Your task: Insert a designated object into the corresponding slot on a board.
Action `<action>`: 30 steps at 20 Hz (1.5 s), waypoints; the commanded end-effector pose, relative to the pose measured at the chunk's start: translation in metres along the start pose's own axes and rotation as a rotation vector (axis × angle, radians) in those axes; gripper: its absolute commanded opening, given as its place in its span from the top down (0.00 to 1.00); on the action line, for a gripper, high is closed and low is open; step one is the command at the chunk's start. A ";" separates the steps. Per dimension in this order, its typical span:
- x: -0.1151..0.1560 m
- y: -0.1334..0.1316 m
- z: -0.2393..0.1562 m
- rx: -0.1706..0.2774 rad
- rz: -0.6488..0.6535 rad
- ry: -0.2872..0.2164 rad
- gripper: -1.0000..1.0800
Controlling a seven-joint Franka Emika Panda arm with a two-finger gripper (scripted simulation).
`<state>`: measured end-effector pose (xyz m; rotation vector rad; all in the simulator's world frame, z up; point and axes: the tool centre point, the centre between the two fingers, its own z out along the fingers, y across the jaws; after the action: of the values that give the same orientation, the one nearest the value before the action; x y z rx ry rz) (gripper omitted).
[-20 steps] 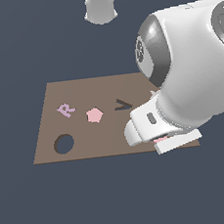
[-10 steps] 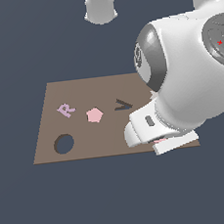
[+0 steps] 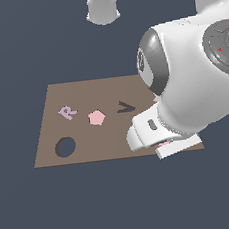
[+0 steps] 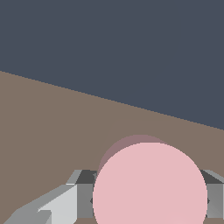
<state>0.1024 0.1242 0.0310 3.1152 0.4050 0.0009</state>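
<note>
White arm bent low, hand (image 3: 163,145) pointing down, fingers (image 4: 61,205) spread

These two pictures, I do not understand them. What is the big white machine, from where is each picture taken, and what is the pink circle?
The white machine is a simulated robot arm. One picture comes from a camera off the arm, the other from a camera on its wrist. On the dark surface lies a brown board with a purple R, a pink pentagon, a dark V and a round hole. The pink circle is a flat disc, seen between the gripper's grey fingers, apparently gripped.
</note>
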 end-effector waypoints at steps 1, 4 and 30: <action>0.000 0.000 0.001 0.000 0.000 -0.001 1.00; 0.000 0.000 0.000 0.000 0.000 0.000 1.00; -0.062 0.053 -0.003 0.000 -0.393 0.000 1.00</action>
<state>0.0593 0.0656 0.0331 2.9967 0.9435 -0.0002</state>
